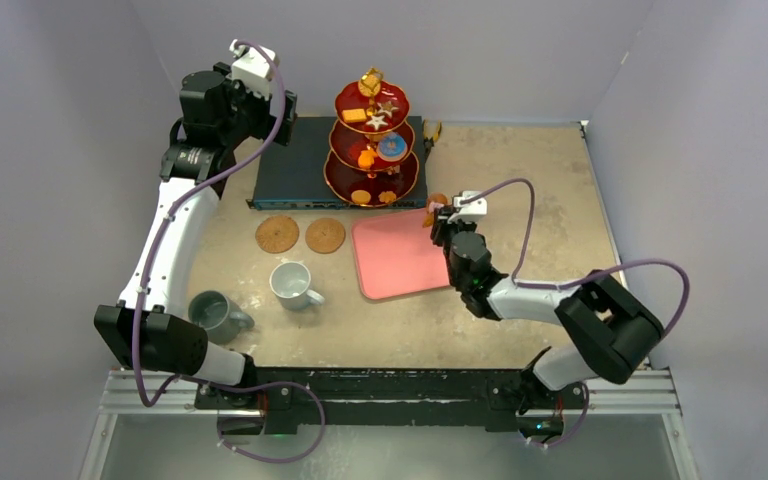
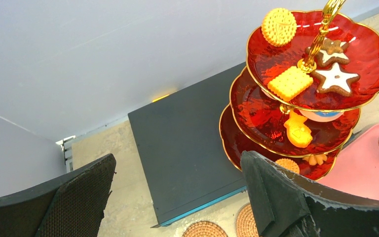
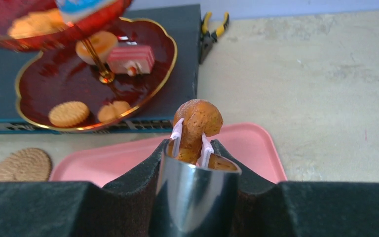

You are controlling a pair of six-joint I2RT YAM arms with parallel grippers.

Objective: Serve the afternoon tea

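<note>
Robot lab cell, plain grey walls around a worn tabletop, metal mounting rail, stray pliers

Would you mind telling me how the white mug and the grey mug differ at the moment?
The white mug is pale; the grey mug is darker. The white mug stands near the cork coasters; the grey mug stands farther from them, beside the left arm. Both are upright, off the coasters, handles pointing right.

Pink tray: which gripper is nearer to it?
Right. The right gripper, holding a brown pastry, is at the far right corner of the pink tray; the left gripper is by the far left corner of the dark box.
</note>
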